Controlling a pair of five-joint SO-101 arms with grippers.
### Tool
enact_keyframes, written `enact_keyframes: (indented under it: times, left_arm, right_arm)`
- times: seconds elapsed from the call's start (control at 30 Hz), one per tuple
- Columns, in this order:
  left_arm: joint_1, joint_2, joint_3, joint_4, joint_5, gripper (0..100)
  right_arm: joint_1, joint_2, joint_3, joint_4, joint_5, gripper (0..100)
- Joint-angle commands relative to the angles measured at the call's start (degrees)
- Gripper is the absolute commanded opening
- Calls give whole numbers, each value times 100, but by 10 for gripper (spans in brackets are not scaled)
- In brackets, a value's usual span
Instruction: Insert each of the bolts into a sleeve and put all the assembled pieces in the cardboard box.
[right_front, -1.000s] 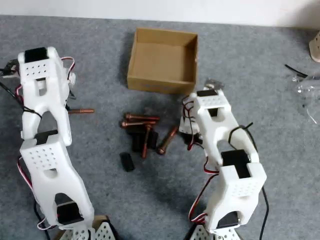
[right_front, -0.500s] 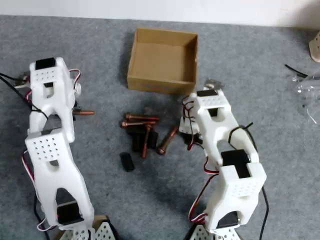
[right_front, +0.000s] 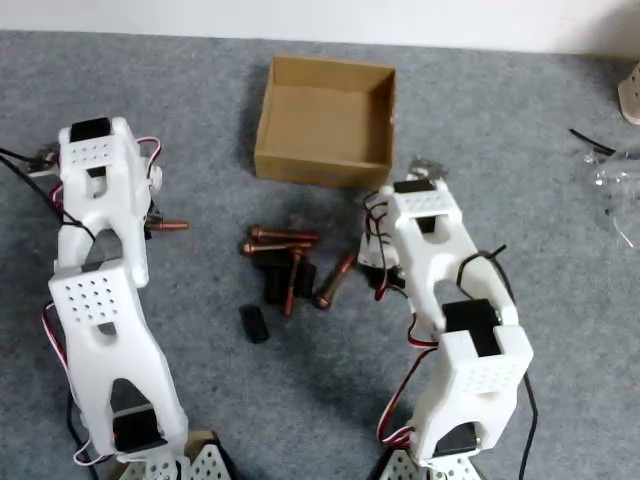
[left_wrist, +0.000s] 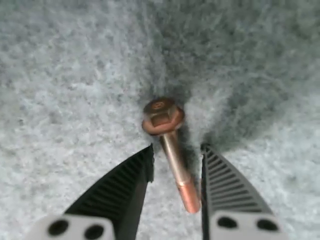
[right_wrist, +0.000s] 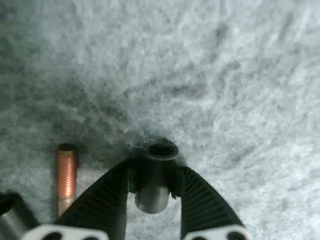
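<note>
Looking down in the high view, the cardboard box (right_front: 320, 165) stands open on the grey table (right_front: 200, 90). A heap of bolts (right_front: 285, 237) and dark sleeves lies just in front of the box, and a stray sleeve (right_front: 254, 323) lies farther from it. The white arms hide both grippers. A copper bolt (right_front: 170, 226) pokes out from under the left arm, well off the box's front-left corner.

In the left wrist view, the left gripper (left_wrist: 176, 150) is open astride that copper bolt (left_wrist: 167, 135). Whether either finger touches it is hard to tell.

In the right wrist view, the right gripper (right_wrist: 154, 170) is clamped on a black sleeve (right_wrist: 159, 150). A second bolt (right_wrist: 66, 175) lies beside it, its end cut off behind a finger.
</note>
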Motion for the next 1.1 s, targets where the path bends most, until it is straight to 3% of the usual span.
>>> enact_keyframes:
  times: [0.0,0.1,0.2,0.5,0.67,0.83,1.07]
  left_arm:
    - [-127,66,-127,-246,0,157]
    - [-119,84,-127,-246,0,137]
    - [-119,84,-119,-246,0,0]
    - [84,57,-171,70,-26,5]
    - [66,48,-813,378,-53,4]
    - [268,40,-2149,1257,-1213,4]
    - [180,-778,-2563,1257,-2207,4]
  right_arm:
    - [84,40,-277,-523,97,3]
    - [84,40,-277,-523,97,3]
    - [84,40,-277,-523,97,3]
    - [84,40,-277,-673,97,3]
    - [92,31,-268,-725,97,3]
    - [92,22,-268,-725,105,3]
    - [92,-31,-277,-699,466,3]
